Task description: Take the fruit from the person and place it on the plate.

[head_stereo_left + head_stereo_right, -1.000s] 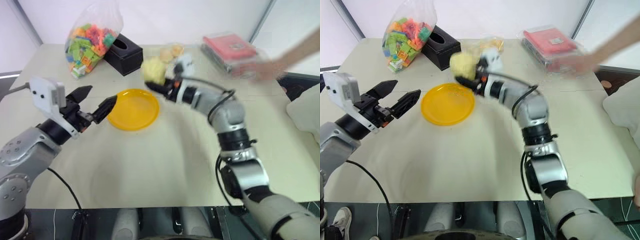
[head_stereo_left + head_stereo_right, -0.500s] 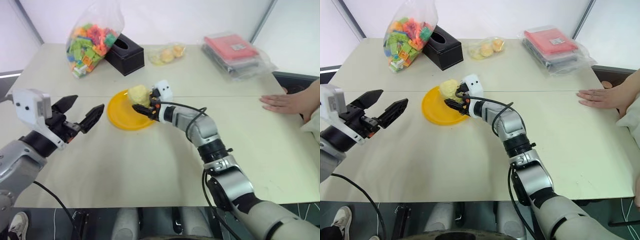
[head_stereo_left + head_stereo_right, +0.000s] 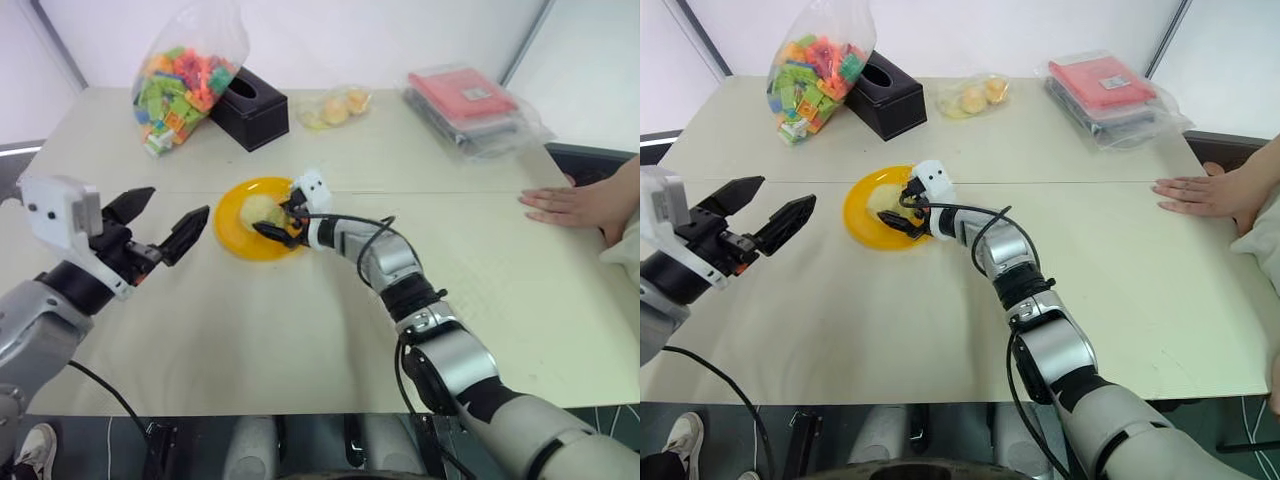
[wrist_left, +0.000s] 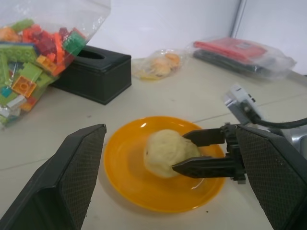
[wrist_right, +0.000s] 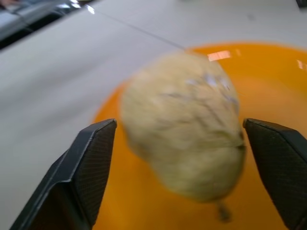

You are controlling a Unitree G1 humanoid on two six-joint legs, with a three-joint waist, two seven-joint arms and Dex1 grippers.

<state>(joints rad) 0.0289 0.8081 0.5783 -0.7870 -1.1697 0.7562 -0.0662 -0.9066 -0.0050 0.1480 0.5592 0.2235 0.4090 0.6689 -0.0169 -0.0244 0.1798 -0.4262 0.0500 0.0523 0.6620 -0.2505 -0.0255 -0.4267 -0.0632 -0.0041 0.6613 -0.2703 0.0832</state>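
The right gripper [image 4: 204, 152] jaws are now standing wide around the fruit [image 4: 165, 151], no longer clamping it; it is lying on the plate [image 4: 120, 163]. The left gripper [image 3: 160, 225] jaws are staying wide beside it. The person's hand [image 3: 570, 205] is resting on the counter [image 3: 300, 330].

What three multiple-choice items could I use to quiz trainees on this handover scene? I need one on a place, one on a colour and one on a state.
1. Where is the fruit?
A. On the plate
B. In the person's hand
C. On the black box

2. What colour is the plate?
A. Blue
B. White
C. Yellow-orange

3. How does the right gripper stand?
A. Shut on the fruit
B. Open, fingers either side of the fruit
C. Shut on the plate's rim

Answers:
1 A: the fruit sits on the plate, while the person's hand lies flat on the table.
2 C: both eye views show it bright yellow-orange.
3 B: the right wrist view shows gaps between both fingers and the fruit.
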